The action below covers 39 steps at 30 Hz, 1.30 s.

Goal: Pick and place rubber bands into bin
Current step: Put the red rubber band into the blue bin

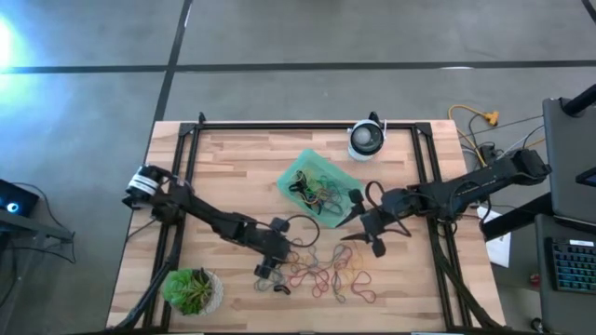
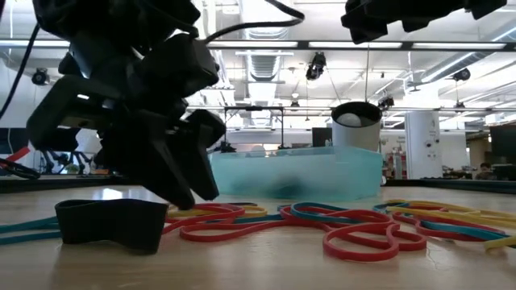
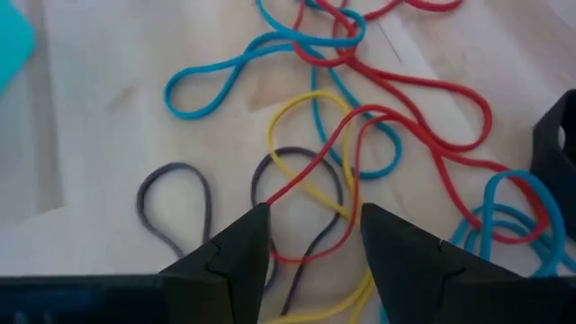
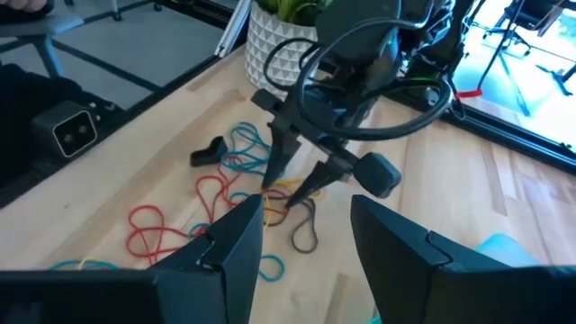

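Note:
Many rubber bands in red, blue, yellow and grey lie loose on the wooden table near its front edge; more lie inside the mint-green bin behind them. My left gripper is open and slants down low over the pile, its fingers on either side of a red, a yellow and a grey band. It also shows in the high view. My right gripper hangs open with nothing in it, above the table between bin and pile. My left gripper's fingertips stand right at the crossing of the red and yellow bands. I cannot tell whether they touch the bands or the table.
A wide black band lies at the front, left of the pile. A potted plant stands at the front left corner. A round white-and-black device sits at the far edge behind the bin. Black frame rails run along the table's sides.

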{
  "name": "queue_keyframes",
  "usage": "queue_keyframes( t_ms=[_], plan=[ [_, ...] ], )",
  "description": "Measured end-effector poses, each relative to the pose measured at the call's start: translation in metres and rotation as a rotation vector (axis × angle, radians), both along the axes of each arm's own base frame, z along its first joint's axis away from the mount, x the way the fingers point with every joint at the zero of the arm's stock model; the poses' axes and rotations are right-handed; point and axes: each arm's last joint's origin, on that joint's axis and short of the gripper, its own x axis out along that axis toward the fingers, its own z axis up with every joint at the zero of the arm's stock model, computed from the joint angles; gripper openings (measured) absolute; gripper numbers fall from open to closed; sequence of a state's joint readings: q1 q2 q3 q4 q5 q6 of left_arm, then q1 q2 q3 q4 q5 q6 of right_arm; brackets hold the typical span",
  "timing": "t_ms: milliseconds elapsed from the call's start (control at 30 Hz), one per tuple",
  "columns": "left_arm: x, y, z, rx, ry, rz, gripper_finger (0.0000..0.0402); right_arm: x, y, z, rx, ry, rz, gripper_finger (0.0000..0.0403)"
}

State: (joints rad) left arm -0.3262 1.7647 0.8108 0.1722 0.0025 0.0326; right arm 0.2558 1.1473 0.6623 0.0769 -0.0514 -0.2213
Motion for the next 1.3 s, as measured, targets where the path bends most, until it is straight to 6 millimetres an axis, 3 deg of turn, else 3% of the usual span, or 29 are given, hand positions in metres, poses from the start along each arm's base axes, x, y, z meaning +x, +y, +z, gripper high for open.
queue_keyframes(
  t_ms=[700,1067,1300],
  plan=[
    [0.0018,0.001,-0.002,-0.057,0.023,-0.05,0.0156,-0.001,-0.0004,-0.0025,-0.003,0.023,-0.004,0.0164],
    [0.0005,0.0007,-0.0029,-0.07,0.033,-0.065,0.0066,-0.001,-0.0004,-0.0025,0.002,0.025,-0.006,0.0164],
    [0.0005,0.0007,-0.0028,-0.069,0.032,-0.065,0.0044,-0.001,-0.0004,-0.0026,0.004,0.026,-0.006,0.0164]
  ],
)
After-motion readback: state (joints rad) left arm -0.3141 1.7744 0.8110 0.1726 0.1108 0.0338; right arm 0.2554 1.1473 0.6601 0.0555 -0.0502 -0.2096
